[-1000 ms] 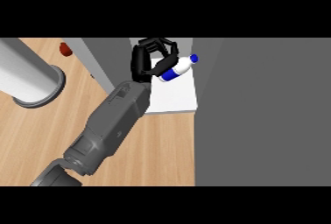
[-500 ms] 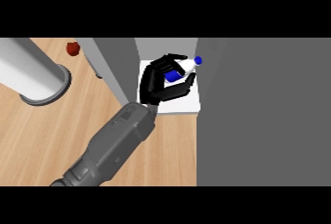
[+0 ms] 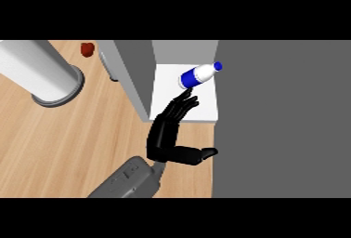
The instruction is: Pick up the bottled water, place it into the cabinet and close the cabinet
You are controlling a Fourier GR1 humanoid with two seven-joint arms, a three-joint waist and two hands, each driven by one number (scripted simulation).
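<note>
The bottled water (image 3: pixel 198 75), white with a blue cap and blue label, lies tilted on the white cabinet shelf (image 3: pixel 205 109), cap pointing to the upper right. My left hand (image 3: pixel 168 130) is just below it with straight fingers. Its fingertips (image 3: pixel 186 96) are at the bottle's lower end; I cannot tell whether they touch it. The thumb sticks out to the right over the wooden counter. The hand is open and holds nothing. My right hand does not show.
A grey cabinet panel (image 3: pixel 133 79) stands left of the shelf. A large dark grey surface (image 3: pixel 281 116) fills the right side. On the wooden counter (image 3: pixel 61 139) stand a big grey cylinder (image 3: pixel 41 69) and, farther back, a small red object (image 3: pixel 87 49).
The hand was curled round the bottle half a second ago. It has let go and drawn back toward me, and the bottle now lies on the shelf. The view has shifted.
</note>
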